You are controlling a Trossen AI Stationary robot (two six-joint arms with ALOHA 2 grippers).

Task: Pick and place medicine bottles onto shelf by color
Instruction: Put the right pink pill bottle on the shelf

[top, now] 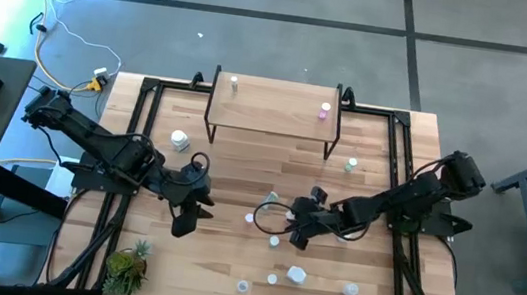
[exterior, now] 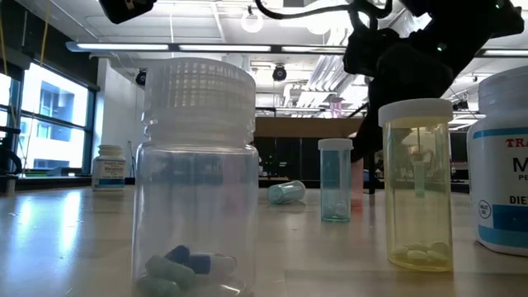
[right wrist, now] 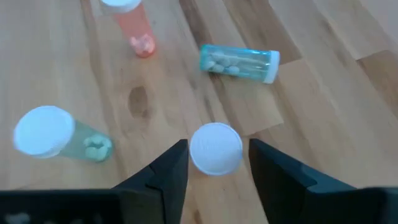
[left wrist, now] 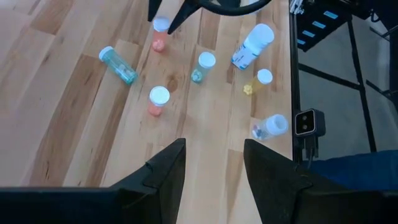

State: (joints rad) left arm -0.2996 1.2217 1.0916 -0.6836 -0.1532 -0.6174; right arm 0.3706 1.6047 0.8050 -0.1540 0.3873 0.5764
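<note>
The shelf (top: 273,108), a low light-wood board on thin black legs, is set at the far middle of the surface (top: 241,170); a white-capped bottle (top: 234,84) and a pink bottle (top: 324,111) are stood upright on it, well apart. Other bottles are scattered below: a white jar (top: 180,140), a green-tinted vial (top: 351,164), a teal vial (right wrist: 239,60) laid on its side, and an orange vial (right wrist: 134,28).

A grey concrete floor (top: 287,40) surrounds the table. Tall bright windows (exterior: 45,124) (at one side) face white ceiling lamps (exterior: 252,21).
</note>
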